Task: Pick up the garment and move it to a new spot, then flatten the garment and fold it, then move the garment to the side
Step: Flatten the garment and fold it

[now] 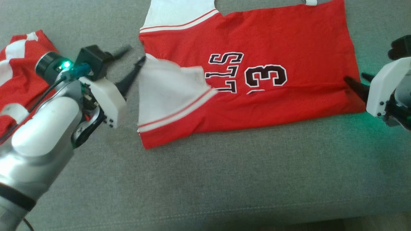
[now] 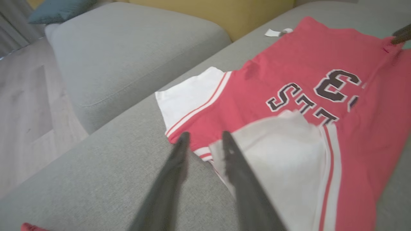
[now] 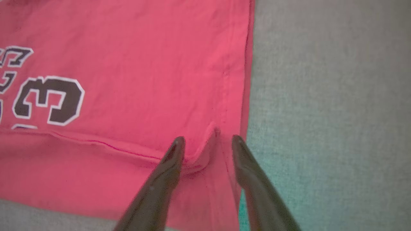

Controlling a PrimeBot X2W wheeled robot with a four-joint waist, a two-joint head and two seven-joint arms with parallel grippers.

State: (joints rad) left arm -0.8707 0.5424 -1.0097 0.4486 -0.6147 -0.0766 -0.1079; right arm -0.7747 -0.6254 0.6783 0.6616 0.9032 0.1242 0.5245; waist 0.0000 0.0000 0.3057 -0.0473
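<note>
The garment (image 1: 257, 48) is a red jersey with white sleeves and a black "3", lying flat across the grey sofa seat (image 1: 224, 179). One white sleeve (image 1: 163, 93) is folded in over the red body. My left gripper (image 1: 135, 54) is open at the outer corner of that sleeve (image 2: 276, 154), and one finger (image 2: 237, 166) overlaps the sleeve's edge. At the jersey's opposite end my right gripper (image 1: 354, 77) is also open. In the right wrist view its fingers straddle a small raised ridge of red hem (image 3: 205, 147) close to the jersey's side edge.
A second red-and-white garment (image 1: 19, 61) lies crumpled at the far left, beside my left arm. In the left wrist view, a grey sofa cushion (image 2: 128, 48) and a wooden floor (image 2: 22, 106) lie beyond the seat. The seat's front edge (image 1: 224, 221) runs along the bottom.
</note>
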